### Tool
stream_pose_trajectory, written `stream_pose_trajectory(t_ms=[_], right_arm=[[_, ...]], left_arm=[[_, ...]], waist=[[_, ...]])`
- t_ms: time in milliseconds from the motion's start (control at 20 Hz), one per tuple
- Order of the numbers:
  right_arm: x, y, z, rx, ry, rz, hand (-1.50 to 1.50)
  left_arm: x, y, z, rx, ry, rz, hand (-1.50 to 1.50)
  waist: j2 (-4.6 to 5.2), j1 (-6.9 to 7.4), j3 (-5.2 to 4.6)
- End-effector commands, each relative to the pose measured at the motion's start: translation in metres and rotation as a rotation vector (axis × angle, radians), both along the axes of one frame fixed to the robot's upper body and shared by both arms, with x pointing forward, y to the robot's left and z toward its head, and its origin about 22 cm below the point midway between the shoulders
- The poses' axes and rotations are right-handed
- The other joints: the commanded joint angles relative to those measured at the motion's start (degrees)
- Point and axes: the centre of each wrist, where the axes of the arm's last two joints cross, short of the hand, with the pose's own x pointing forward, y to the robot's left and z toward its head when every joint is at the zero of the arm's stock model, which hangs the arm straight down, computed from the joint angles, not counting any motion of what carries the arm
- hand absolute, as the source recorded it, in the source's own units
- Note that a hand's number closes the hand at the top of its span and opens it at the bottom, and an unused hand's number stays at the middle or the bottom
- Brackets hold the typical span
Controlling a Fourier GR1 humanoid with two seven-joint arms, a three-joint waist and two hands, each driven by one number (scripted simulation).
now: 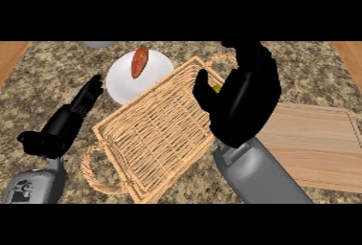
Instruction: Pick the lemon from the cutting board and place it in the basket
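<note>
1. Two hands show, and we read them differently. Our right hand (237,103) hangs over the far right edge of the basket (152,139), its fingers curled round the lemon (218,88), of which only a small yellow sliver peeks out between thumb and fingers.
2. We judge that the hand sits there because the lemon is off the cutting board (318,143) and is being carried over the basket for release; it is not yet set down.
3. Our left hand (67,124) rests at the left on the counter (311,72), fingers straight and pointing away from us, holding nothing. It lies just beside the basket's left rim, apart from the work.
4. We see a flat rectangular wicker basket, woven in pale straw, with a looped handle at each end. It lies at a slant, which leaves its wide weave open below our right hand.
5. We see the board as smooth pale wood, bare, at the right, partly under our right forearm.
6. Behind the basket a round white plate (127,88) holds a sweet potato, reddish-orange and tapered. We see the counter as speckled brown stone.
</note>
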Motion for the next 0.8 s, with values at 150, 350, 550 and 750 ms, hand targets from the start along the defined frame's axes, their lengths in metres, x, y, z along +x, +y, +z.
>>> stream_pose_trajectory(t_ms=[150, 350, 550, 750], right_arm=[[-0.008, 0.010, -0.001, 0.213, -0.011, -0.038, -1.50], [-0.008, 0.002, 0.018, 0.304, -0.084, 0.026, -1.50], [-0.007, -0.017, 0.027, 0.406, -0.163, -0.009, -1.50], [-0.020, -0.032, 0.040, 0.531, -0.162, -0.006, -1.50]], left_arm=[[-0.006, 0.006, 0.002, 0.001, 0.007, -0.005, 0.00], [-0.001, 0.001, 0.000, 0.004, -0.035, 0.000, 0.00], [0.006, -0.014, 0.011, 0.001, -0.022, 0.006, 0.00], [-0.004, -0.002, -0.004, 0.003, 0.002, 0.020, 0.00]], waist=[[-0.07, -0.12, 0.00], [0.03, -0.39, 0.01], [-0.01, -1.00, 0.09], [-0.20, -0.76, 0.02]])
